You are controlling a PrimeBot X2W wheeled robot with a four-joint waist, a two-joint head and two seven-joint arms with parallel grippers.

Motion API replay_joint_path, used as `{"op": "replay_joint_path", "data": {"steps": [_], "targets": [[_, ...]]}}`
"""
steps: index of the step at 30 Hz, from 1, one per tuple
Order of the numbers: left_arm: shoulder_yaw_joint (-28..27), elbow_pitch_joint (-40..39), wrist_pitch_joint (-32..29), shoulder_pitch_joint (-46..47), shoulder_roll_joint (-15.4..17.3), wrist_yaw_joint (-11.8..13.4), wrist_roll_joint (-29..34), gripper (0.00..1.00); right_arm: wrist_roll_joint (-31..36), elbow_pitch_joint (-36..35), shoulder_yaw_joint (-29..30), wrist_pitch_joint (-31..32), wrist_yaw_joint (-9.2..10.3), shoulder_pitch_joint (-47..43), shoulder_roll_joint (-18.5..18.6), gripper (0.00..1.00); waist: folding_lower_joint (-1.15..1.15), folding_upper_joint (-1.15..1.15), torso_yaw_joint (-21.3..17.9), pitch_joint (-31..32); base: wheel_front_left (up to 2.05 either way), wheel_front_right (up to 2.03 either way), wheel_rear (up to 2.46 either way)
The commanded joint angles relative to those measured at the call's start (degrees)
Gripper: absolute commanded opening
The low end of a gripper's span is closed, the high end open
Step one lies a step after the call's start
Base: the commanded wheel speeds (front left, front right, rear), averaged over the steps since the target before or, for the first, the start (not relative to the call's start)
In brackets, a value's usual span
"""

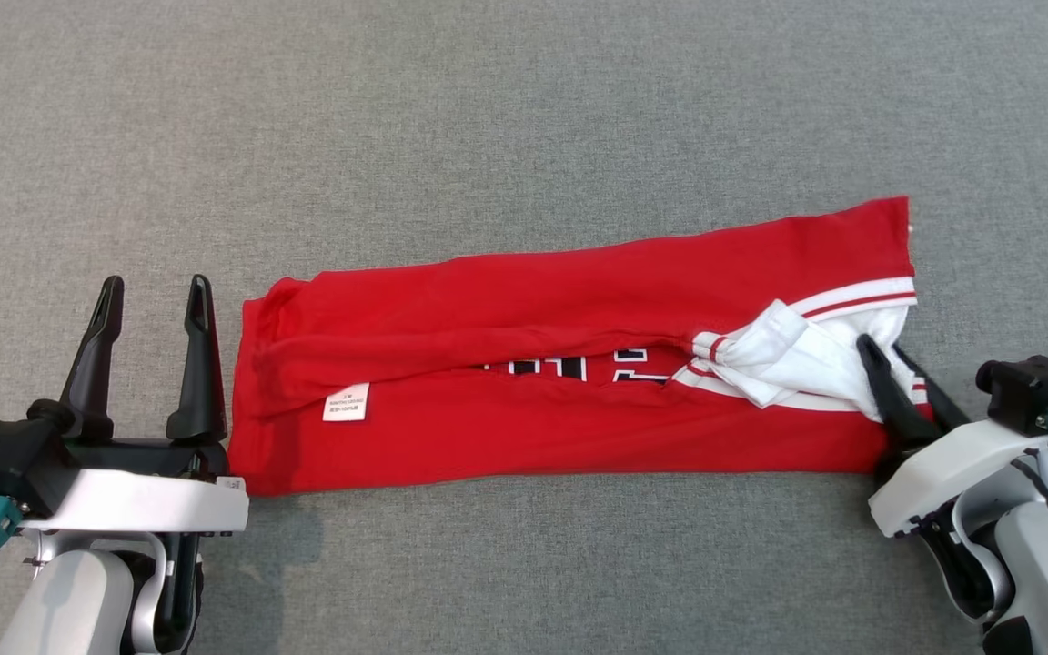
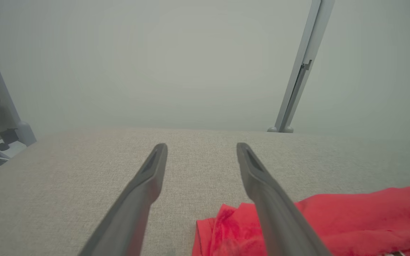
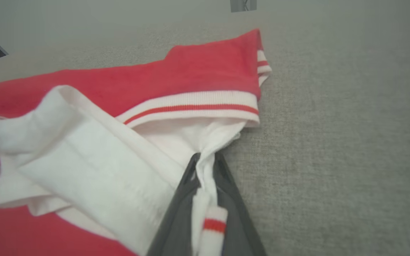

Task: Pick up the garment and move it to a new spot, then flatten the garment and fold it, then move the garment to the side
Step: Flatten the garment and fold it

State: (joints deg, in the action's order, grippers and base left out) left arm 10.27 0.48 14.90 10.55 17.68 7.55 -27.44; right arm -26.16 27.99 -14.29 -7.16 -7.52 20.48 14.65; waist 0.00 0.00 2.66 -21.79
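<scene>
**Grey work surface, red garment folded lengthwise, one end pinched**

Grey woven cloth surface (image 1: 524, 109) spans the whole field. On it we see the red garment (image 1: 533, 437), folded into a long band running left to right across the middle. At its left end the left gripper (image 1: 156, 284) stands with fingers spread, just beside the hem and holding nothing. At the right end the right gripper (image 1: 883, 348) has its fingers pressed together on the white inner fabric (image 3: 84, 149). We judge the chief risk to be a thin hold. Only a bunched layer is caught, so a lift could drag it out and undo the fold, or let it slip free. The right wrist view resolves the pinch, with a striped cuff (image 3: 214, 222) lying between the fingers, a detail too small to read from the head view. The head view gives the band's full length and the small white label (image 1: 346, 401).
</scene>
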Motion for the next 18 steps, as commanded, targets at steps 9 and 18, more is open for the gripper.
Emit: {"op": "replay_joint_path", "data": {"steps": [9, 18], "targets": [[-0.3, -0.39, 0.3, 0.35, 0.08, -0.13, 0.78, 1.0, 1.26, -1.73, 5.1, -5.3, 0.16, -1.08, 6.67, 0.0, 0.0, 0.0, -1.31, 0.14, 0.0, 0.0, 0.0], [-0.39, -0.03, 0.3, 0.97, 0.55, -0.35, 0.53, 1.0, 1.34, -11.08, 9.61, -5.1, 0.04, -4.81, 8.89, 0.0, 0.0, 0.0, -2.75, 0.39, 0.0, 0.0, 0.0]]}}
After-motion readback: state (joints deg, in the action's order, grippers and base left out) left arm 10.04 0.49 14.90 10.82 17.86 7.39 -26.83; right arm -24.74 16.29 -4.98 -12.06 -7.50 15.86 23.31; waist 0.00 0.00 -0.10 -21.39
